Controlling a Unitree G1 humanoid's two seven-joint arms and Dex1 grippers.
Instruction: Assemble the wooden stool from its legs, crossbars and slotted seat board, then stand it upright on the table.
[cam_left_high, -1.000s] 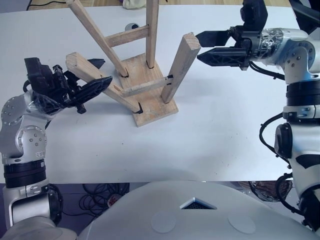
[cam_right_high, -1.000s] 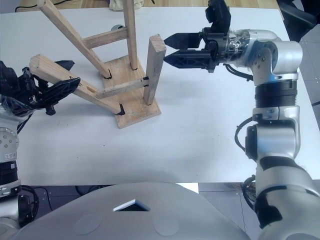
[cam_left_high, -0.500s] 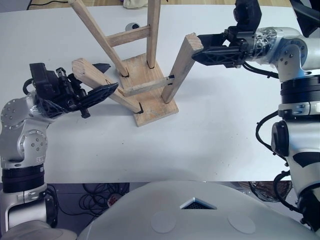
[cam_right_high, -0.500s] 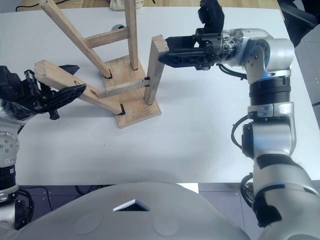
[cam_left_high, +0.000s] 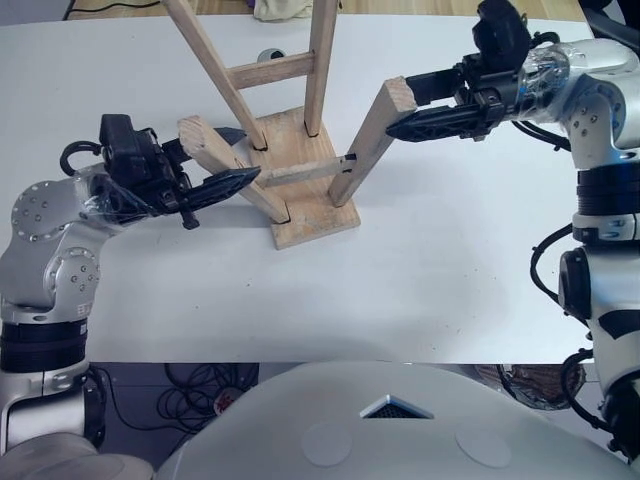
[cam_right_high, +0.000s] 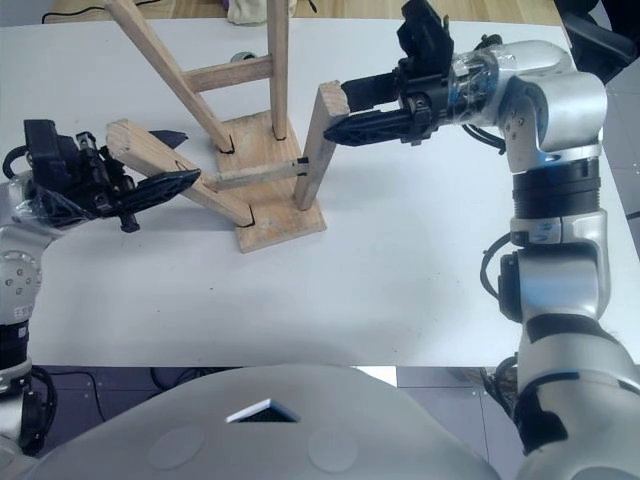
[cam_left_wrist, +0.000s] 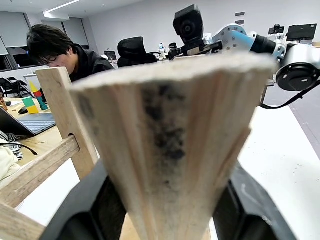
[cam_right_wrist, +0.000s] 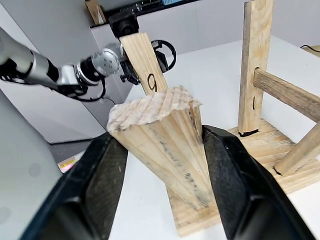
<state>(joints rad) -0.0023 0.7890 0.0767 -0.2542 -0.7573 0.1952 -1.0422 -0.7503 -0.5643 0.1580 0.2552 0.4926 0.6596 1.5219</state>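
Observation:
The stool stands upside down, its seat board (cam_left_high: 318, 214) flat on the white table (cam_left_high: 440, 260) and all its legs pointing up. My left gripper (cam_left_high: 240, 156) is shut on the slanted front-left leg (cam_left_high: 264, 197) near its free end; that leg (cam_left_wrist: 170, 140) sits between the fingers (cam_left_wrist: 85, 210). My right gripper (cam_left_high: 397, 104) is shut on the top of the right leg (cam_left_high: 362, 155), whose end (cam_right_wrist: 160, 135) is pinched between the pads (cam_right_wrist: 102, 185). A crossbar (cam_left_high: 300, 172) joins these two legs. The two rear legs (cam_left_high: 320, 60) carry another crossbar (cam_left_high: 265, 72).
A small round object (cam_left_high: 266, 55) lies on the table behind the stool, and a pale cloth (cam_left_high: 280, 8) sits at the far edge. Open table surface stretches in front of the seat board toward the near edge (cam_left_high: 330, 358).
My right gripper came left from beside the right leg and shut around its top. My left gripper moved right with its leg, which now stands steeper and closer to the others.

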